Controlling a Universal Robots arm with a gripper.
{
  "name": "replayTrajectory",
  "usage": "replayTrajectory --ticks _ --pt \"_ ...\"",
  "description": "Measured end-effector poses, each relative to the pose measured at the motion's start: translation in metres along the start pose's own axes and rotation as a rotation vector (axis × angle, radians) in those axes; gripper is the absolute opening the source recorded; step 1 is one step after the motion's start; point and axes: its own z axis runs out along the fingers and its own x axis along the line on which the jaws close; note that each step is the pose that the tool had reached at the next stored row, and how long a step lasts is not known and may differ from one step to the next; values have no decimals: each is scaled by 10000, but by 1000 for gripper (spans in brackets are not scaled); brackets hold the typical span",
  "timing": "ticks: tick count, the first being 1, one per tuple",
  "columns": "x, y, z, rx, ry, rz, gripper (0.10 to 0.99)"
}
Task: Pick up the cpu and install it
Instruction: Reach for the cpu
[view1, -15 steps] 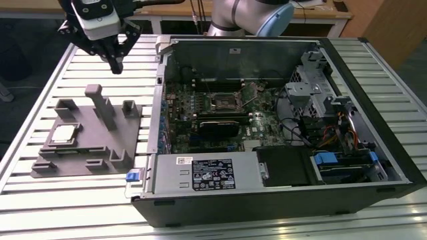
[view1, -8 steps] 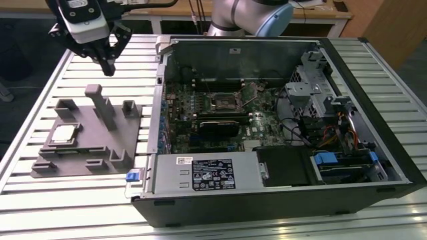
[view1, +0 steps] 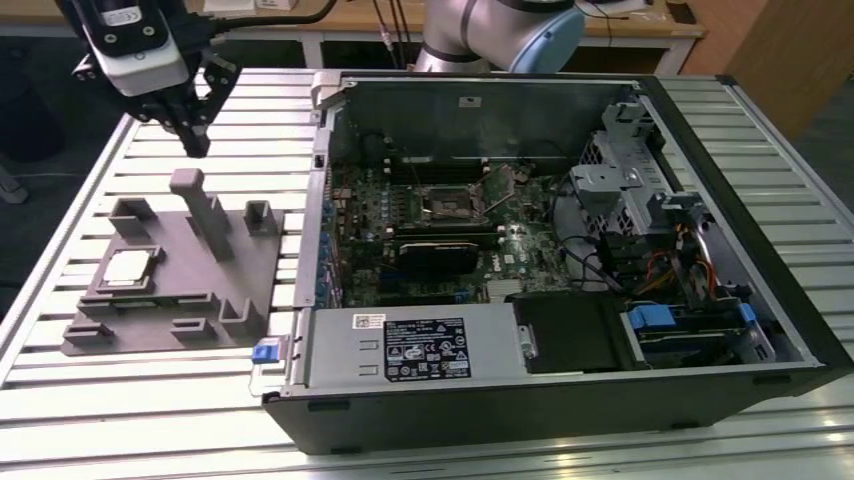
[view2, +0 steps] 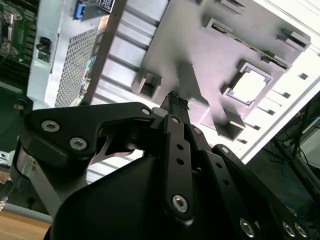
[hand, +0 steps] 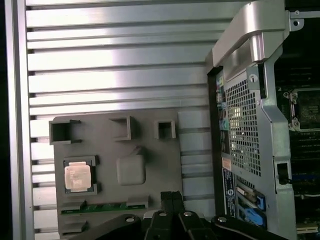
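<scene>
Approaching the cpu (view1: 130, 268) is, as I judge it, the step in hand: nothing is picked up yet. Your gripper (view1: 196, 143) hangs over the slatted bench (view1: 274, 110), near one edge of the grey fixture (view1: 200, 295), and its jaws are closed together and empty. The cpu lies flat in a square recess of this fixture, well apart from the jaws and outside the open computer case (view1: 534, 390). For the grasp you probably need the jaws apart and centred over the chip, because it sits low in its recess.
</scene>
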Motion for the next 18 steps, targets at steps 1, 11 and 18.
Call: replayTrajectory --ticks 1,11,18 --pt "24 -3 10 0 -1 1 106" --pt "289 -37 109 0 0 0 106" --pt "460 -57 194 -1 -1 1 106"
